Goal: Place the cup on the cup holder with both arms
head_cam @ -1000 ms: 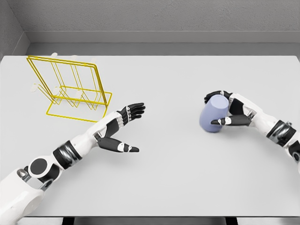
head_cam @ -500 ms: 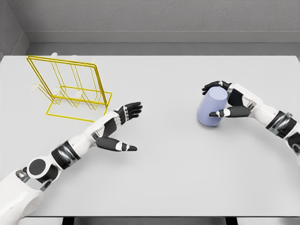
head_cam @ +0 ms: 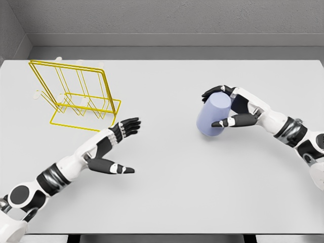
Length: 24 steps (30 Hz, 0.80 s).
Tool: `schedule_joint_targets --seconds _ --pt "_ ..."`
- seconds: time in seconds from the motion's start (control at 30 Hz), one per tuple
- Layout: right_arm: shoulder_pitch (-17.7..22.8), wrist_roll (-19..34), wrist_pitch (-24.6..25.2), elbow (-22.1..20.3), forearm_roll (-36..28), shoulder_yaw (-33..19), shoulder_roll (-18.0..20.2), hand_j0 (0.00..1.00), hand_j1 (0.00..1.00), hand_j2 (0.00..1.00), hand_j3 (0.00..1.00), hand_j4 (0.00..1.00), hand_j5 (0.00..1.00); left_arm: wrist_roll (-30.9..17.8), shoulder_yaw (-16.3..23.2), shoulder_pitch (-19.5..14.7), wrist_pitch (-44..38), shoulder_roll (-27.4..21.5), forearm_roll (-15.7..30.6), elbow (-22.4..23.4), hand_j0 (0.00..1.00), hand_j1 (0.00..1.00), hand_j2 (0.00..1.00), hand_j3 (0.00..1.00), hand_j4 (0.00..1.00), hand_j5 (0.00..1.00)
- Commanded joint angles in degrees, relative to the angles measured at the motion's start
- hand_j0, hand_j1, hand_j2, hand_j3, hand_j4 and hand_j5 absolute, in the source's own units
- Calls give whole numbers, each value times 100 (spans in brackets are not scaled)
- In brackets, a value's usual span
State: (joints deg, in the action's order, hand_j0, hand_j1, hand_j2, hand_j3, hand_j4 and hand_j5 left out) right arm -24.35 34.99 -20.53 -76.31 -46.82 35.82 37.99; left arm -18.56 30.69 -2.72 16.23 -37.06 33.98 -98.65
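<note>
Right hand [head_cam: 234,109], fingers [head_cam: 213,93] closed around the tilted lavender plastic cup [head_cam: 212,115], right of the white desk's [head_cam: 167,192] centre. Left hand [head_cam: 112,147] waits open-fingered, holding nothing. Handover and placement on the yellow wire cup holder [head_cam: 76,96], near the far-left corner, remain.

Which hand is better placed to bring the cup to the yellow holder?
Probably the left hand: it is open, nearer the holder. The right hand grips the cup farther off and would likely pass it.

White table [head_cam: 167,192]; grey textured walls [head_cam: 177,17] behind; even, soft light.
</note>
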Motion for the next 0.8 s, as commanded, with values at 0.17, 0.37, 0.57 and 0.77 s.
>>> schedule_joint_targets --seconds 0.17,0.37,0.57,0.77 --pt "-9 1 -3 -147 7 276 -327 67 67 67 67 67 67 2 -28 0 117 -153 12 -13 100 100 100 100 100 100" --pt "-26 1 14 -130 15 548 -485 67 67 67 67 67 67 20 -37 -18 99 -153 3 -13 100 100 100 100 100 100" --pt "-97 1 49 -86 42 680 -652 67 67 67 67 67 67 46 -37 -18 64 -144 3 4 100 100 100 100 100 100" --pt "-228 1 67 2 358 847 -854 66 66 66 66 66 66 46 -37 -18 64 -144 -5 22 100 100 100 100 100 100"
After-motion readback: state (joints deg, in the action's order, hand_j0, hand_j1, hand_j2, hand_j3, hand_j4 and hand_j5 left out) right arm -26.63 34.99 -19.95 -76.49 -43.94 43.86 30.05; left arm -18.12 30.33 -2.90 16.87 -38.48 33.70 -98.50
